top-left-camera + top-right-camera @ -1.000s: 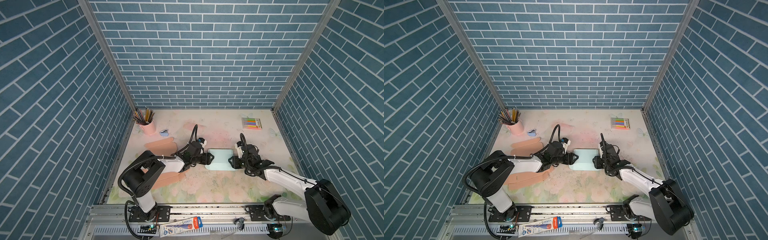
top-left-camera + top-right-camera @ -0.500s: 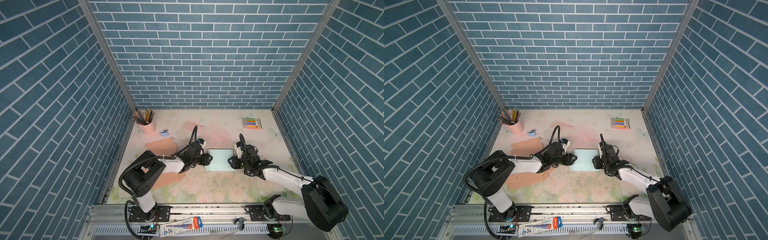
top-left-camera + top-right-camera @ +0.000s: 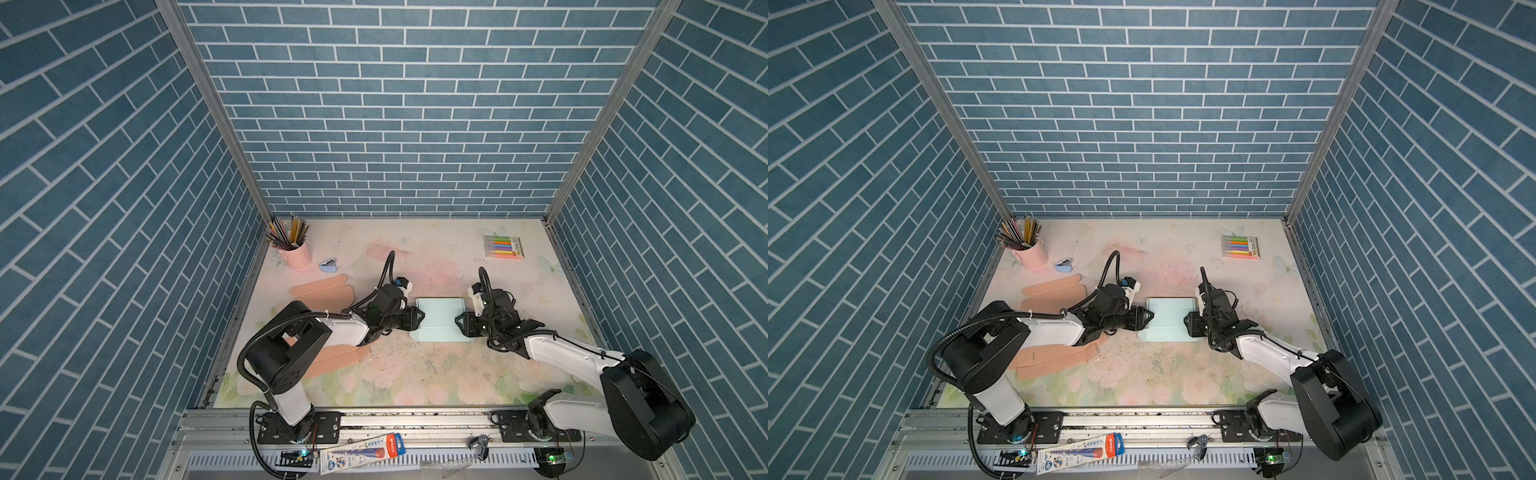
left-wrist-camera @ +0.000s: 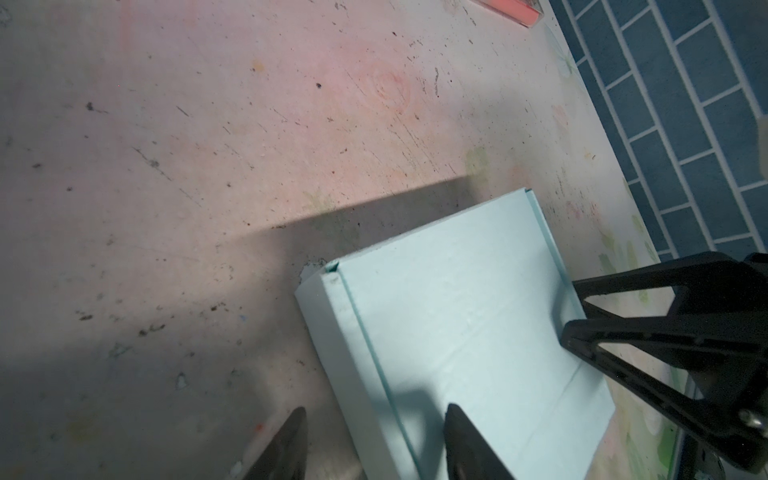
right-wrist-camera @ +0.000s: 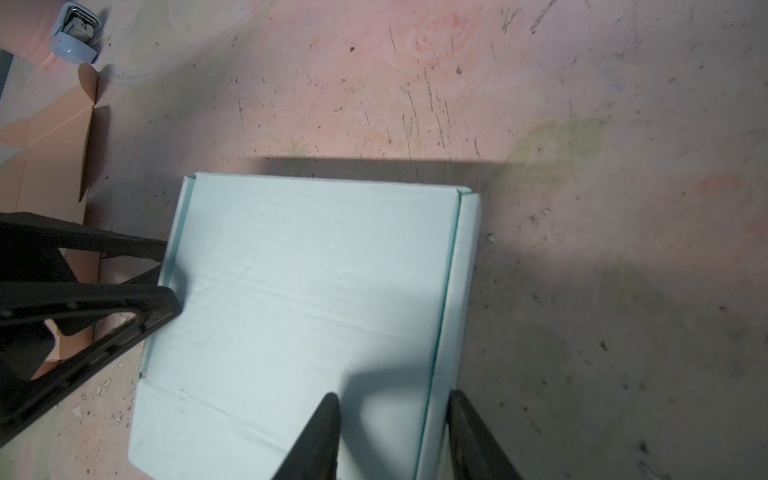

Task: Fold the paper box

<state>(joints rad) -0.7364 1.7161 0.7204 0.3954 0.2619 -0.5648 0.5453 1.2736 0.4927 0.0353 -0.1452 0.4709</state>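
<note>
Top views: pale blue flat paper box (image 3: pixel 439 318) sits mid-frame on the floral desk (image 3: pixel 415 374). Left tool (image 3: pixel 420 318) and right tool (image 3: pixel 457 323) straddle its opposite side edges, equally near, jaws apart, nothing clamped.

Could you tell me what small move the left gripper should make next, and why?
Probably close the left gripper on the side wall of the light blue paper box. Its open jaws straddle that wall, one finger outside and one over the panel, while the right gripper straddles the opposite wall.
</note>
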